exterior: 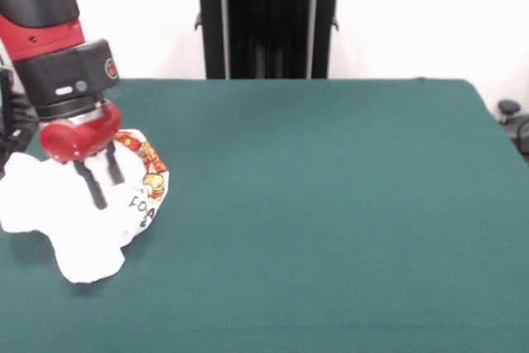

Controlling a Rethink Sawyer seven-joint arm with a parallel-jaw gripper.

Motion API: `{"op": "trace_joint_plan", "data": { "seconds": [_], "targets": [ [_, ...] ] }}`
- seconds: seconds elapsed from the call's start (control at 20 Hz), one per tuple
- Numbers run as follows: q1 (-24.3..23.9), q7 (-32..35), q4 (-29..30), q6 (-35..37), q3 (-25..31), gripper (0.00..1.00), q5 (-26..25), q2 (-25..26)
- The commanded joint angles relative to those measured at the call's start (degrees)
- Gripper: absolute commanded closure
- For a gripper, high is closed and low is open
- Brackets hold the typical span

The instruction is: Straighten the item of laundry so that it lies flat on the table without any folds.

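A crumpled white garment [78,212] lies at the desk's [331,204] left edge. The gripper [106,188], fingers slightly apart, presses into it; pulling outward could drag it off.

You are looking at a robot lab or test room, not a home. The table [331,204] is one broad sheet of dark green felt-like cloth set against a bare pale wall, and a black pedestal [267,26] stands at its far side. The red and black arm [50,31] reaching in over the tabletop marks it as a robot workstation.
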Motion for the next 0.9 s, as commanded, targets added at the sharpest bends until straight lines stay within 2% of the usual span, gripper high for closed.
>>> {"op": "trace_joint_plan", "data": {
  "seconds": [0.05, 0.45, 0.65, 0.8, 0.9],
  "targets": [
    [0.49, -14.06, 10.33, 8.68, 15.36, 0.00, 3.13, 7.06],
    [-1.60, -10.60, 14.28, 10.56, 21.49, 0.00, 5.55, 8.60],
    [-1.41, -7.08, 16.78, 8.32, 24.15, 0.00, 6.44, 7.70],
    [0.55, -4.42, 16.35, 6.63, 23.88, 0.00, 6.45, 5.90],
    [2.76, -2.11, 15.26, 5.88, 21.23, 0.00, 5.84, 2.49]
  ]
}}
